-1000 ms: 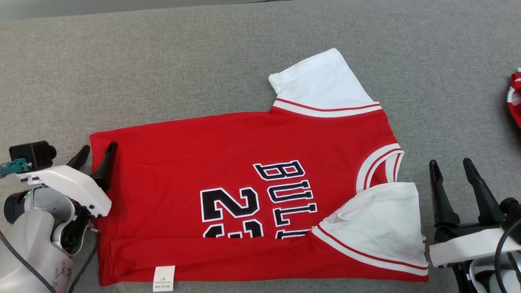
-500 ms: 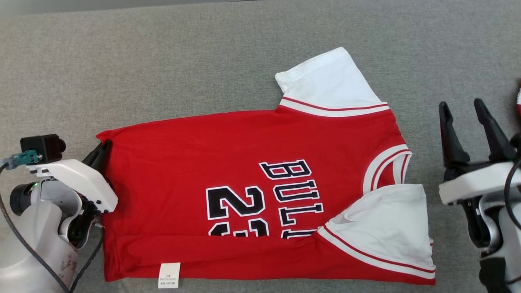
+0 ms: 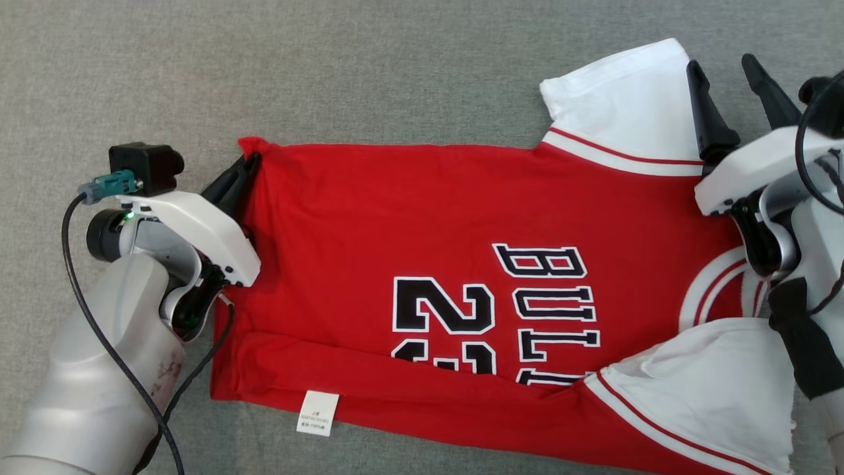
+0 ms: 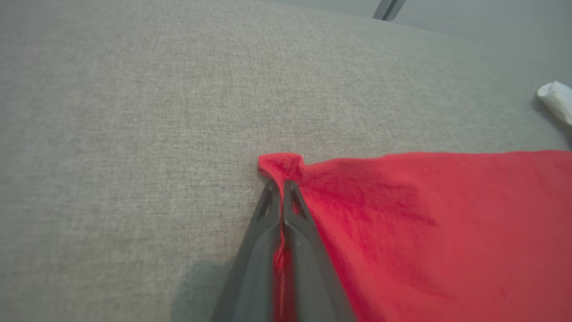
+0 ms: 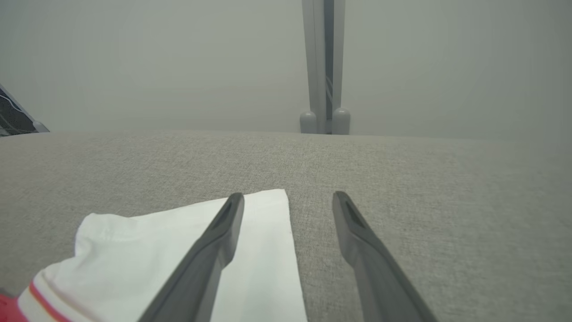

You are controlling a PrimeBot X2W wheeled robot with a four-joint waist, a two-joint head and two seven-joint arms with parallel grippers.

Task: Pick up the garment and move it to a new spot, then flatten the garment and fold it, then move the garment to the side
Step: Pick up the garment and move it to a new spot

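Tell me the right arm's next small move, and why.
Probably lower the right gripper and close it on the white sleeve: its jaws stand open, one finger over the sleeve's edge, while the left gripper is shut on a corner of the red jersey.

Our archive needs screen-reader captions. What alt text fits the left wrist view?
The left gripper, jaws shut, pinches the corner of a red garment lying on a grey fabric surface. A bit of white cloth shows at the right edge.
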